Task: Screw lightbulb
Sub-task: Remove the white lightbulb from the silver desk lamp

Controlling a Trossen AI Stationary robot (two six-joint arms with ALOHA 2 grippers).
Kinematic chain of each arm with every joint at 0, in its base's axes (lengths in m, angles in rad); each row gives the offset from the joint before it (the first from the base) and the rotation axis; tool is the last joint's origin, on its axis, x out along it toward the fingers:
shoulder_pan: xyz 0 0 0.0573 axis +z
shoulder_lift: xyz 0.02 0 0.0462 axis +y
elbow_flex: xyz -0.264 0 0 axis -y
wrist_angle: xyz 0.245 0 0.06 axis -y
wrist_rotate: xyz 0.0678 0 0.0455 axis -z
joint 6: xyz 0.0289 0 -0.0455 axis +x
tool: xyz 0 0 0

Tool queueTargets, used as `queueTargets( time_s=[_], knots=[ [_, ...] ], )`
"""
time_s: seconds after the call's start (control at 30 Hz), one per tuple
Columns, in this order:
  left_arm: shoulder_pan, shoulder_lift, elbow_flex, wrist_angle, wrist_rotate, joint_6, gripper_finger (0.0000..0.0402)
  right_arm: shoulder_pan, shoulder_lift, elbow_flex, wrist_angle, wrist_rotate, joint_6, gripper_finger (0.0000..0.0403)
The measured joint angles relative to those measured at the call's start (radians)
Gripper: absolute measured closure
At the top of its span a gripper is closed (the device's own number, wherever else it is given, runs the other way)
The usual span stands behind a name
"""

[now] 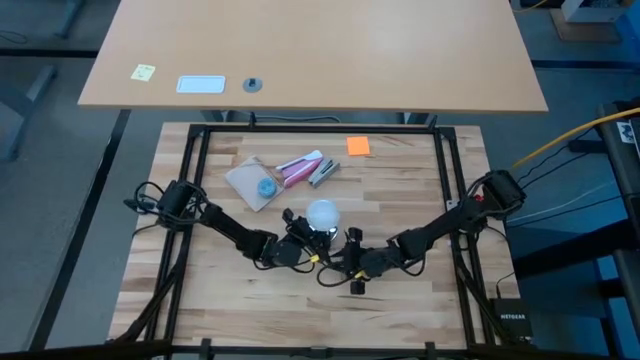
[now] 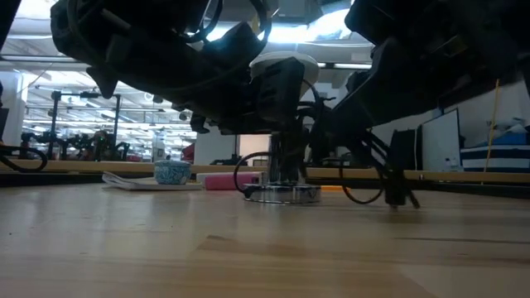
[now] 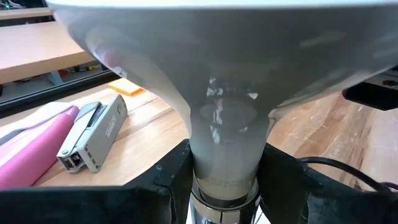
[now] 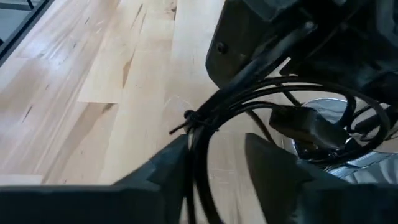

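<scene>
Clamping the lightbulb (image 3: pixel 224 155) by its narrow neck, the left gripper (image 3: pixel 225 171) is holding it upright, globe bulging above the fingers, over the silvery socket (image 2: pixel 281 193). Just beside it, the right gripper (image 4: pixel 214 155) is standing apart around a black cord (image 4: pixel 205 118). Glass looks light, slick, fragile; the neck seems safest.

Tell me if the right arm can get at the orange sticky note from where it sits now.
Probably yes. The orange sticky note lies in the open, with bare wood between it and the right gripper; only the lightbulb stands off to one side.

An open-plan lab: butcher-block bench (image 1: pixel 250 290), desk (image 1: pixel 320 50), rows of workstations (image 2: pixel 99 145) behind.
</scene>
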Motion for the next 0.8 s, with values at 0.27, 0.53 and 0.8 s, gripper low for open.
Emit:
queueTargets(
  time_s=[0.27, 0.53, 0.8],
  knots=[
    [0.000, 0.000, 0.000, 0.006, 0.000, 0.001, 0.0260, 0.000, -0.008, 0.001, 0.016, -0.016, -0.060, 0.0184],
    [-0.020, 0.000, 0.001, 0.006, 0.005, 0.001, 0.0260, 0.001, -0.134, 0.002, -0.306, 0.048, -0.060, 0.0183],
    [-0.048, -0.003, 0.002, 0.052, 0.184, 0.025, 0.0260, -0.027, -0.190, 0.002, -0.520, 0.264, -0.060, 0.0182]
  ],
)
